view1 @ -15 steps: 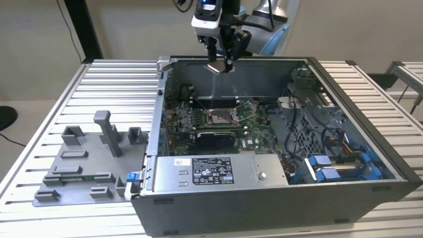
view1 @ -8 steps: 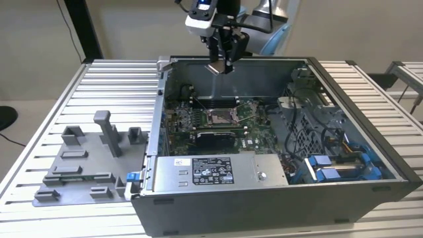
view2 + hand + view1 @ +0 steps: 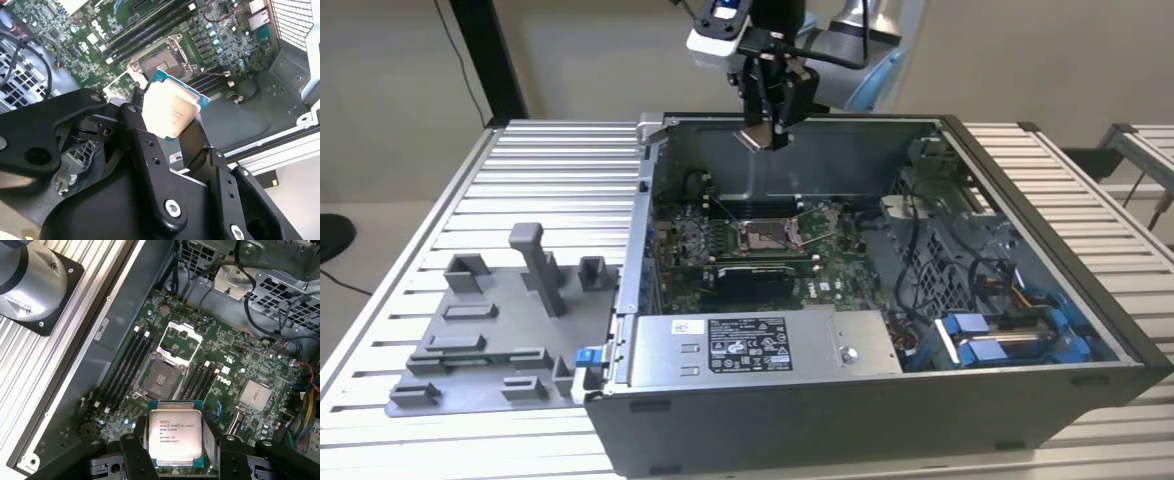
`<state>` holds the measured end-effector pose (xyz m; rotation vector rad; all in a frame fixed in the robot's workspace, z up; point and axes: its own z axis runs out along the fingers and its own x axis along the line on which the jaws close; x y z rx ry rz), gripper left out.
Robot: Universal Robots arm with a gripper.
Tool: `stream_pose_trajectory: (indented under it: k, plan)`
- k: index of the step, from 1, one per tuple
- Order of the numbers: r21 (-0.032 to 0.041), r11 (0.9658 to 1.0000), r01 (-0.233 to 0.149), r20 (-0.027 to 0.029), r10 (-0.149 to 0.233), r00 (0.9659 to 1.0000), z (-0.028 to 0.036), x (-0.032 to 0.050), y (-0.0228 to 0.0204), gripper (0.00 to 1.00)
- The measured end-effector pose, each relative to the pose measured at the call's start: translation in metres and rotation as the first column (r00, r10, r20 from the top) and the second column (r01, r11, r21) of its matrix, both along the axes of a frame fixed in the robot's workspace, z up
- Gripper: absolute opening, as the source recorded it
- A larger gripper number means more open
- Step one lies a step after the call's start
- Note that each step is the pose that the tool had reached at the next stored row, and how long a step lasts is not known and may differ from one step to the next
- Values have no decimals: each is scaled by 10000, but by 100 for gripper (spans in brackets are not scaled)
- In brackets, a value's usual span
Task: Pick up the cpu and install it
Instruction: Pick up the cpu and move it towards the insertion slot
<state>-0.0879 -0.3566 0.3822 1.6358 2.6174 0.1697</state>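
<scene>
The cpu [image 3: 175, 437] is a small square chip with a pale silver top and a teal edge, and my gripper [image 3: 176, 445] is shut on it, a black finger [image 3: 132, 456] on each side. In the exterior view the gripper [image 3: 767, 135] hangs high over the rear wall of the open computer case [image 3: 1041, 200], the cpu [image 3: 758, 138] at its tip. Well below, the socket [image 3: 162, 380] on the green motherboard lies open with a dark centre and its metal frame [image 3: 182, 340] flipped back. In the second wrist view the cpu [image 3: 172, 107] is tilted, with the socket [image 3: 162, 62] beyond it.
Memory slots [image 3: 125, 365] flank the socket. A power supply [image 3: 754, 345] fills the case's front, and cables and blue drive bays [image 3: 1001, 335] lie at the exterior view's right. Grey fixture blocks [image 3: 494, 330] stand on the ribbed table at the exterior view's left.
</scene>
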Motion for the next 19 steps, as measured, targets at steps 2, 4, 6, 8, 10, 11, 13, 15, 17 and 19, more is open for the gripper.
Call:
stream_pose_trajectory:
  k: [2,4,6,8,10,11,13,15,17,19]
  plan:
    - [2,9999,163,-83,-163,9998,-1,-1,0,0]
    - [-1,9996,288,-136,-288,9995,0,0,0,0]
    - [-2,9995,323,-146,-323,9994,0,0,0,0]
    - [-1,9995,323,-146,-323,9994,0,0,0,0]
    - [-1,9995,324,-146,-324,9994,0,0,0,0]
    - [-1,9995,324,-146,-324,9994,0,0,0,0]
    - [0,9993,383,-154,-383,9991,-1,0,0,0]
    - [-2,9985,539,-196,-539,9984,-1,0,0,0]
    - [-6,9971,764,-239,-764,9968,-1,0,0,0]
    - [-8,9948,1020,-272,-1020,9944,-2,0,0,0]
